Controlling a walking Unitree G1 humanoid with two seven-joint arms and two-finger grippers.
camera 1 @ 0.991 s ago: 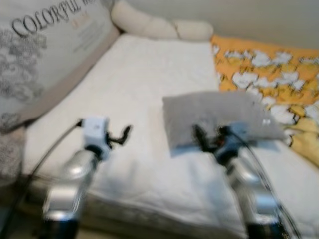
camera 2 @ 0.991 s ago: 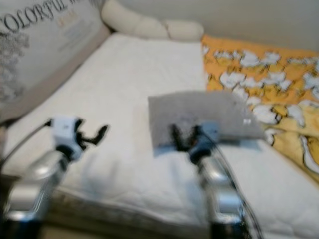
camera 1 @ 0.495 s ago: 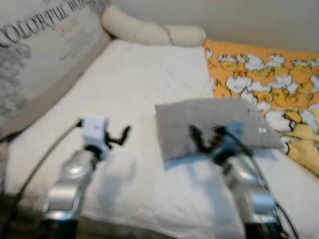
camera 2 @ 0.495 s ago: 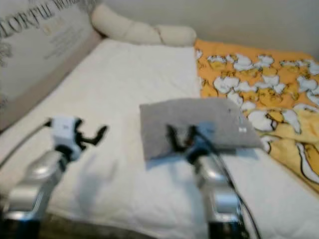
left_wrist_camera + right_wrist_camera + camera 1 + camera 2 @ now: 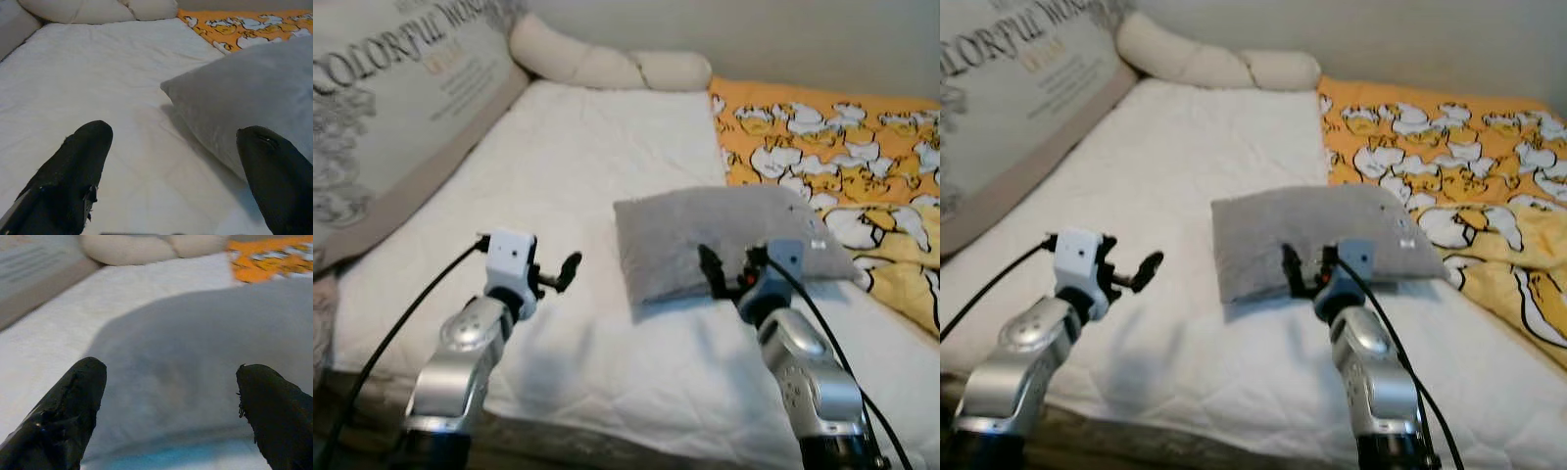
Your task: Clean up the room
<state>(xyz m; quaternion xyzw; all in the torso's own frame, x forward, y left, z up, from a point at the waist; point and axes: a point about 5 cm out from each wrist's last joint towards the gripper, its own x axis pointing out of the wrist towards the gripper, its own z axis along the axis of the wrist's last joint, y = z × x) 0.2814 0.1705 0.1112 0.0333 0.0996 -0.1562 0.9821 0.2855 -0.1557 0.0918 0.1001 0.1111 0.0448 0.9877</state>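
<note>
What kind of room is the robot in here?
Most likely a bedroom: a bed with a white mattress cover, a grey pillow lying on it, an orange patterned blanket, and a long cream bolster against the wall.

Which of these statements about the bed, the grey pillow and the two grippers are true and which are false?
1. The grey pillow lies on the white mattress. True.
2. The right gripper is shut on the pillow. False: it is open, at the pillow's near edge.
3. The left gripper is open over bare mattress. True.
4. The orange patterned blanket covers the pillow. False: it lies beside it, on the robot's right.
</note>
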